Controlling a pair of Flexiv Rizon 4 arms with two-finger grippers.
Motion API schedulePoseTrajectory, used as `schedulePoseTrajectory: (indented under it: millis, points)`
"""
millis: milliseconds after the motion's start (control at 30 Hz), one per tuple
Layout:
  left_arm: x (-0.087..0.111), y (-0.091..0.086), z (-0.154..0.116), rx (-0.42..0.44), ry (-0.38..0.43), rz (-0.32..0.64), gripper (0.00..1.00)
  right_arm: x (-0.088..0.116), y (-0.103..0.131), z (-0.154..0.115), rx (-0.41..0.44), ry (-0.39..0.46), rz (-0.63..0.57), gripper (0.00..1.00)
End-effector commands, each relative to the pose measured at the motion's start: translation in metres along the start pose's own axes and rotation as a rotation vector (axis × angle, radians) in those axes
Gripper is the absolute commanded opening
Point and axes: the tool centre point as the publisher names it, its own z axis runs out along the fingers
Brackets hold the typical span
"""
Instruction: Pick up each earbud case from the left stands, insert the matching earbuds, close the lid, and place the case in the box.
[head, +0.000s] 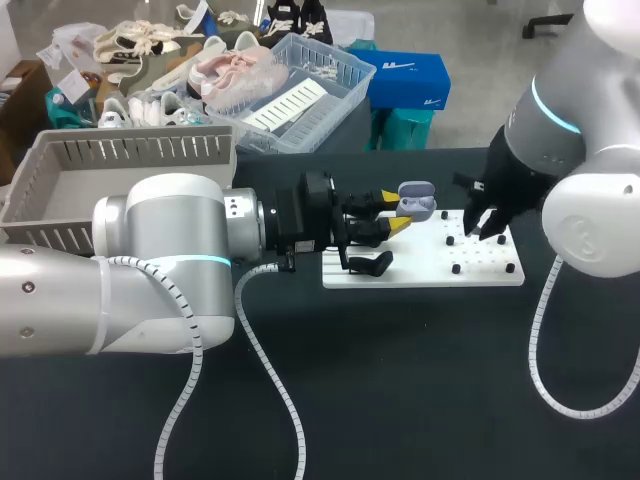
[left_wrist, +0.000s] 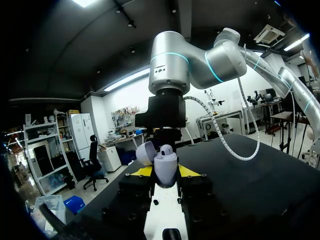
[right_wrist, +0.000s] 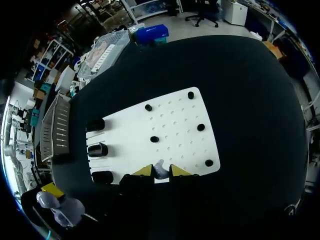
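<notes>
My left gripper (head: 395, 211) is shut on an open lavender earbud case (head: 418, 201), held above the white pegboard (head: 430, 268). In the left wrist view the case (left_wrist: 165, 169) sits upright between the yellow tips, its lid (left_wrist: 145, 152) flipped back and one earbud (left_wrist: 166, 149) seated inside. My right gripper (head: 487, 228) hangs over the board's right part. Seen from the right wrist, that gripper (right_wrist: 161, 170) pinches a small pale earbud (right_wrist: 160, 173) at the board's near edge (right_wrist: 170, 132). Black stands (right_wrist: 96, 149) line the board's left end.
A grey slatted box (head: 120, 165) stands at the table's back left, behind my left arm. Black pegs (right_wrist: 154, 139) dot the board's right half. Dark bare tabletop (head: 400, 380) stretches in front of the board.
</notes>
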Motion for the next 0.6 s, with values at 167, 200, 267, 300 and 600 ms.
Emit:
schedulePoseTrajectory:
  millis: [167,200,267,300,600]
  points:
    - [0.000,-0.001,0.001,-0.007,-0.001,0.002,0.00,0.036,-0.006,-0.053,-0.003,-0.078,-0.004,0.00]
    - [0.000,-0.001,0.001,-0.007,-0.001,0.002,0.00,0.041,-0.006,-0.058,-0.005,-0.087,-0.010,0.00]
    - [0.000,-0.001,0.001,-0.007,-0.001,0.002,0.00,0.049,-0.005,-0.068,-0.001,-0.106,-0.026,0.00]
    - [0.000,-0.001,0.001,-0.007,-0.001,0.002,0.00,0.053,-0.005,-0.073,0.000,-0.117,-0.042,0.00]
    - [0.000,-0.001,0.001,-0.007,-0.001,0.002,0.00,0.079,0.013,-0.102,-0.011,-0.149,-0.141,0.00]
